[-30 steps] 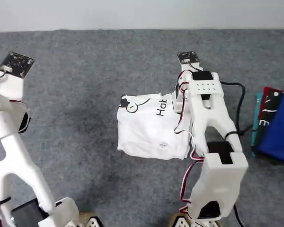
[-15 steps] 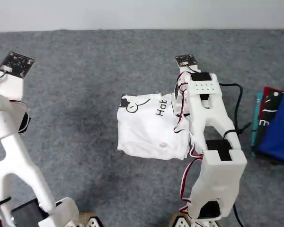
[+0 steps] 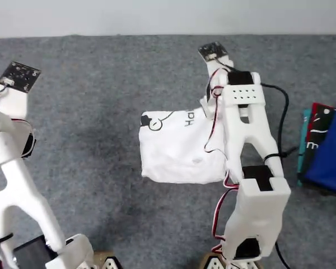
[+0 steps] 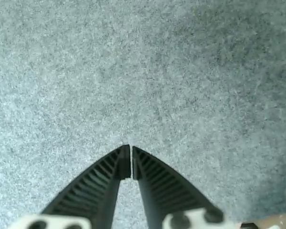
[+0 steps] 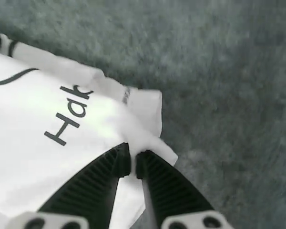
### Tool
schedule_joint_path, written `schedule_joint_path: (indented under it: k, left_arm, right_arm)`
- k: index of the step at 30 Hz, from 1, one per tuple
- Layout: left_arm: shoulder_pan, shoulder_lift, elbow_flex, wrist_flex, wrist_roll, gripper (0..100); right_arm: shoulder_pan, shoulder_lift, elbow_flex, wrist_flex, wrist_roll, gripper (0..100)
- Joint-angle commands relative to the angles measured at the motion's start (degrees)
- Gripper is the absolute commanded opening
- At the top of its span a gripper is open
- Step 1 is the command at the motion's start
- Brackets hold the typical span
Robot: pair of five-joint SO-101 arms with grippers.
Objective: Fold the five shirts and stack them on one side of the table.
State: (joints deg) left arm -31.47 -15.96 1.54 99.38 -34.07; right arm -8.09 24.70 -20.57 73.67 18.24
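We see the right gripper pinching the white printed cloth shirt by its corner — the left gripper hangs pressed together above the grey felt table.

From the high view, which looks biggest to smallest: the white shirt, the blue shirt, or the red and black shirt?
1. white shirt.
2. blue shirt, cut off by the picture edge.
3. red and black shirt, mostly covered by the blue.

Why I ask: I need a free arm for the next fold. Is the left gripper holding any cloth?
No, the left wrist view shows the left gripper shut on nothing, over the bare grey table surface.
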Motion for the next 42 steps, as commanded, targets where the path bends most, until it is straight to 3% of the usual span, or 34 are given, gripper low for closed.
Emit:
schedule_joint_path:
  k: [1, 10, 14, 18, 21, 26, 34, 42]
  left_arm:
    - [-0.35, -2.29, -0.31, 0.97, -0.35, 1]
    - [-0.44, -2.29, -0.31, 0.97, -0.35, 1]
    - [-0.44, -2.29, -0.31, 0.97, -0.35, 1]
    - [-0.44, -2.29, -0.31, 0.97, -0.35, 1]
    - [-0.35, -2.29, -0.31, 0.97, -0.35, 1]
    - [-0.44, -2.29, -0.31, 0.97, -0.35, 1]
    - [-0.44, -2.73, 2.07, 0.97, -0.35, 1]
    - [-0.35, -2.81, 2.51, 0.97, -0.35, 1]
  right_arm:
    - [-1.1, -0.31, -4.66, -2.42, 2.64, 1.0]
    - [-0.75, 4.97, -6.15, -7.69, 3.16, 2.4]
    - [-1.19, 3.3, -7.03, -4.18, 2.2, 16.2]
    - [-2.59, -1.19, -7.47, 0.75, -6.15, 25.8]
    - [-4.7, -3.03, -7.47, 5.67, -6.33, 22.3]
    - [-5.32, -2.95, -7.03, 13.23, -3.69, 0.0]
    - [-0.66, -2.95, -0.97, 22.02, -1.67, 0.9]
    - [4.79, -1.63, 11.69, 17.01, -1.58, 0.9]
